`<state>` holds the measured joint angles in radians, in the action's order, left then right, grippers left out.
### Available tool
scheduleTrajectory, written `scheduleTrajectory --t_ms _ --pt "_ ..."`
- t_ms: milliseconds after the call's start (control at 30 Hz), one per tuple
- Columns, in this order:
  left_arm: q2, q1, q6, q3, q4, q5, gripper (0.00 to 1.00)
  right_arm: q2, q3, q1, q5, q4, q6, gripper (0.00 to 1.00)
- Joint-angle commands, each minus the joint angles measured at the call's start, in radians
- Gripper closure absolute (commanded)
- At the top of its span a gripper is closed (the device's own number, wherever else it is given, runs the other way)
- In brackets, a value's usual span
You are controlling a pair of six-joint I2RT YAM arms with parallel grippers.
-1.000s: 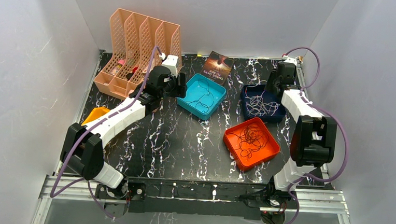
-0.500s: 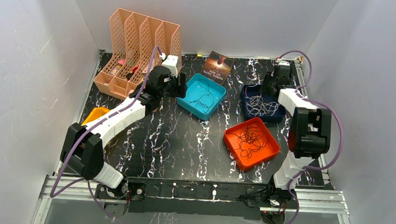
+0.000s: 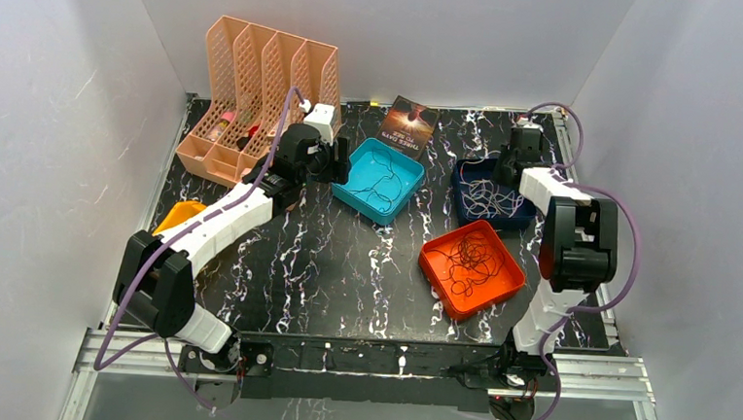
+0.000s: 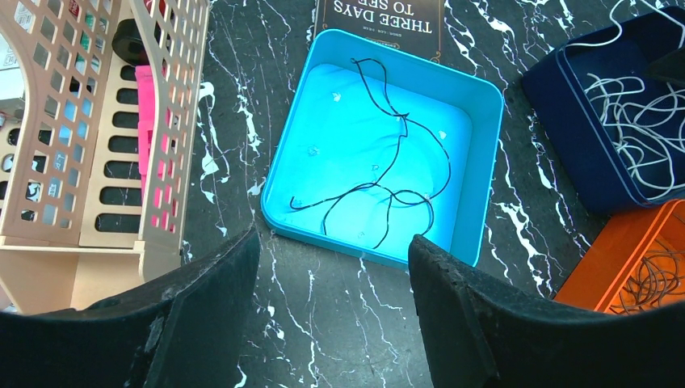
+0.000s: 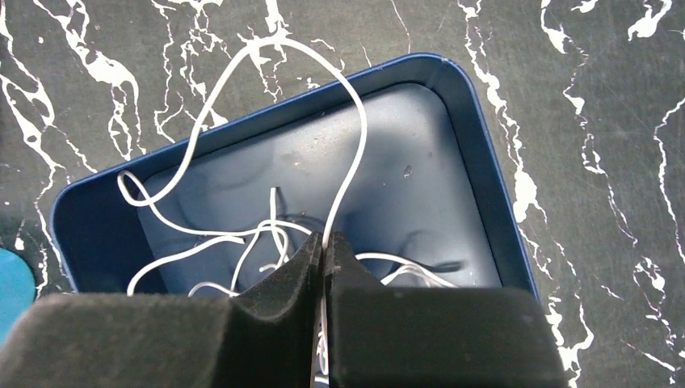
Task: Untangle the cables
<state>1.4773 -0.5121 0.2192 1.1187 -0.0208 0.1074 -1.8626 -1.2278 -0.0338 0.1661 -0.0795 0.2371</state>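
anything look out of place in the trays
One white cable arcs out past the rim of the navy tray instead of lying inside; the right gripper is pinching it. Nothing else stands out.

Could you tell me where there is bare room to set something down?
Widest bare table patch: between the left arm, teal tray and orange tray. Crowded: far right, where blue tray, orange tray and right arm sit close.

rack (image 3: 258, 86) far-left | book (image 3: 409, 125) behind left tray (image 3: 356, 207) | cables (image 3: 470, 255) in trays (image 3: 440, 290)
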Motion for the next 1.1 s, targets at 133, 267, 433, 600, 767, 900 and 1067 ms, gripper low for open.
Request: scheduleTrajectory --t_ms 133,267,433,600,767,900,1067 --pt "-0.034 0.006 -0.014 0.010 0.005 -0.002 0.34 0.115 0.036 0.003 0.019 -0.024 0.075 0.95" --pt "-0.032 0.006 -0.014 0.009 0.005 -0.002 0.34 0.154 0.080 0.003 0.006 -0.029 0.109 0.97" --pt "-0.032 0.007 -0.014 0.010 0.005 -0.004 0.34 0.141 0.102 0.003 0.009 -0.045 0.127 0.98" --pt "-0.029 0.007 -0.014 0.010 0.005 -0.004 0.34 0.128 0.100 0.002 0.014 -0.057 0.132 0.99" --pt "-0.026 0.007 -0.013 0.013 0.008 -0.005 0.34 0.081 0.089 0.003 0.007 -0.068 0.139 0.99" --pt "-0.026 0.007 -0.013 0.013 0.009 -0.005 0.34 0.061 0.075 0.003 0.011 -0.072 0.134 0.98" --pt "-0.025 0.007 -0.012 0.012 0.009 -0.005 0.34 0.031 0.052 0.003 0.008 -0.064 0.124 0.97"
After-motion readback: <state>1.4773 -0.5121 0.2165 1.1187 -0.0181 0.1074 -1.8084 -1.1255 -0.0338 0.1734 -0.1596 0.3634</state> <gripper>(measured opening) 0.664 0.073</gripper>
